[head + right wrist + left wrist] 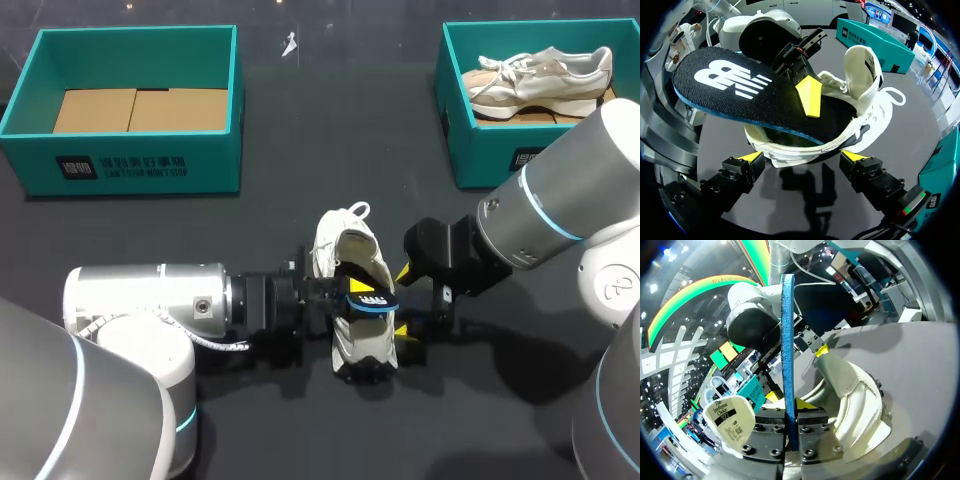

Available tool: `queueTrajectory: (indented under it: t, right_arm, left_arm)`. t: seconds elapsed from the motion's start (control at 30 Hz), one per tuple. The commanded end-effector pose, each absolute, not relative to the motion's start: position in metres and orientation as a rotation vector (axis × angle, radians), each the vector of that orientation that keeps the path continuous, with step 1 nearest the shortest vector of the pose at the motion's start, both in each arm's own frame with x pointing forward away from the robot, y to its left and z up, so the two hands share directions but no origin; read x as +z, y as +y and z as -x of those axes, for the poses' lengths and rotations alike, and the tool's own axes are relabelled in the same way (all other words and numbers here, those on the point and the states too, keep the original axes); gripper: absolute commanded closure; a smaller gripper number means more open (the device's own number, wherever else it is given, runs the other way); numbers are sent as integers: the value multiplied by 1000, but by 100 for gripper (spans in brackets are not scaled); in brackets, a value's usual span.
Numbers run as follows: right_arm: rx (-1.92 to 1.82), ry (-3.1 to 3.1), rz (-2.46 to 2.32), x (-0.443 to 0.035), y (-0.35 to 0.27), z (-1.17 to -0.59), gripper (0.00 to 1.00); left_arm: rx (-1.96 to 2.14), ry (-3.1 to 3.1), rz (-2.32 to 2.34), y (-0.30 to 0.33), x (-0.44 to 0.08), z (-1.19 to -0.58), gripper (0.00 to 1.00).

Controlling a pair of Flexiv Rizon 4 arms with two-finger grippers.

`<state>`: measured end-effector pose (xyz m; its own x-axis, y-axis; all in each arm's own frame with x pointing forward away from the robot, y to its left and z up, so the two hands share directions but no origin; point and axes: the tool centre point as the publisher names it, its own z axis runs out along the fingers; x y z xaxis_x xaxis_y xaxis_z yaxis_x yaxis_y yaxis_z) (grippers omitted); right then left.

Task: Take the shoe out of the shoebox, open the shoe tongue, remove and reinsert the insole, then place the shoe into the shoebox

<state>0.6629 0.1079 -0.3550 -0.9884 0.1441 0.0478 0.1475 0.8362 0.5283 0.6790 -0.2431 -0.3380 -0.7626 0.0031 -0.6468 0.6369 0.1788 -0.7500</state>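
Note:
A white shoe (352, 262) lies on the dark table at the middle, its tongue pulled up (862, 67). A black insole with a blue edge (368, 297) slants out of the shoe's opening, one end inside and the other raised over the heel. My left gripper (345, 292) comes in from the left and is shut on this insole, which shows edge-on (788, 355) between its fingers (789, 402). My right gripper (402, 302) stands open beside the shoe's right long side, both yellow tips (804, 157) on that side, apart from the shoe (860, 120) and below the insole (750, 92).
A teal shoebox (30, 120) lined with cardboard stands at the back left. A second teal box (462, 150) at the back right holds another pale shoe (540, 75). A small white scrap (290, 45) lies at the back middle.

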Motion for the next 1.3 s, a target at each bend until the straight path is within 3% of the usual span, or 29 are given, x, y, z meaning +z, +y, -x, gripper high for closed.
queueTrajectory:
  t: [0.03,0.07,0.1,0.37,0.63,0.7,0.73,1.3]
  right_arm:
    - [-865,-3006,240,-355,108,-662,0]
    - [-865,-3006,240,-355,108,-662,0]
    - [-865,-3006,240,-355,108,-662,0]
    - [-865,-3006,240,-355,108,-662,0]
    - [-865,-3006,240,-355,108,-662,0]
    - [-865,-3006,240,-355,108,-662,0]
    - [-865,-3006,240,-355,108,-662,0]
    - [-865,-3006,240,-355,108,-662,0]
  left_arm:
    - [-1636,1958,-594,-244,-335,-677,100]
    - [-1635,1958,-593,-244,-334,-676,97]
    - [-1634,1959,-591,-244,-332,-676,80]
    - [-1657,1955,-569,-241,-319,-669,65]
    - [-1688,1915,-609,-245,-302,-658,73]
    - [-1674,1907,-625,-246,-301,-656,83]
    - [-1664,1905,-634,-247,-302,-656,100]
    - [-1511,1884,-722,-249,-341,-677,100]
